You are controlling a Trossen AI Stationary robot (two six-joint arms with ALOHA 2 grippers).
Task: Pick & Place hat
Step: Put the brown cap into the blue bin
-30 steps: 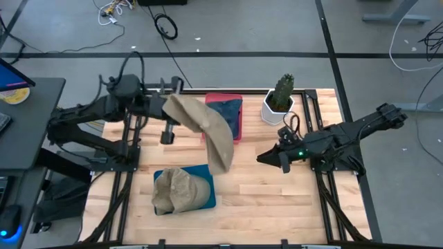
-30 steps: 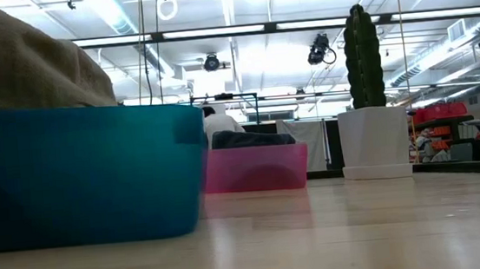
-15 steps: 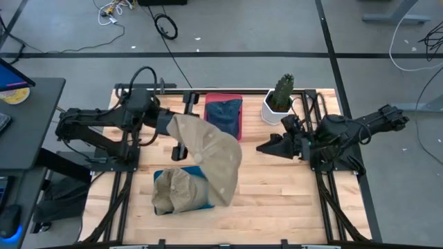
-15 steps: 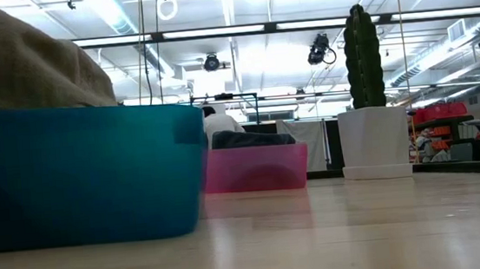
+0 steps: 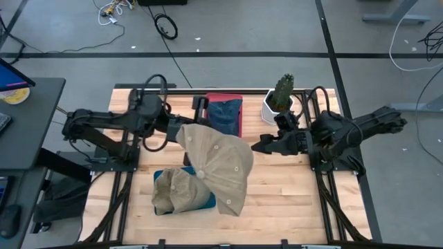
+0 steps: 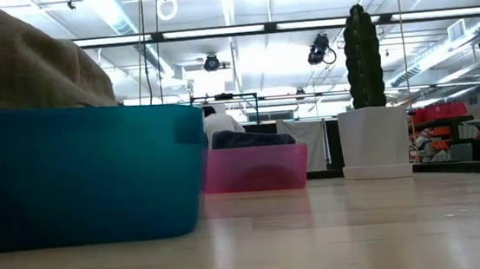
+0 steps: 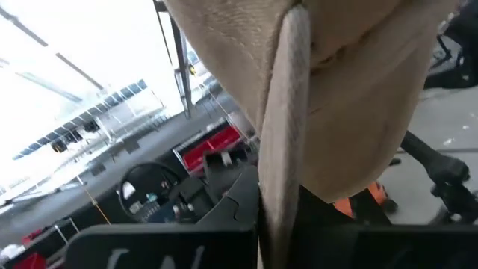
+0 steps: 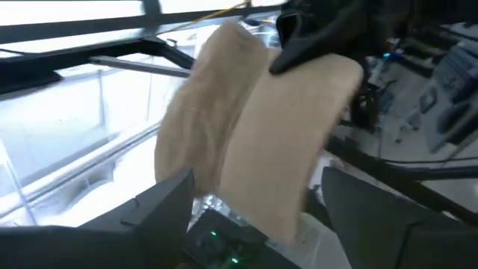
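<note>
Above mid-worktop: tan hat, hanging from the closed left gripper over the teal bin. Right gripper just beside it, fingers seemingly spread, empty. Risk: hat snags or slips during handover.

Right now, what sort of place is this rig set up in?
Probably an industrial robotics lab or workshop: a wooden table on bare concrete floor with loose cables, and exposed ceiling beams and strip lights.
</note>
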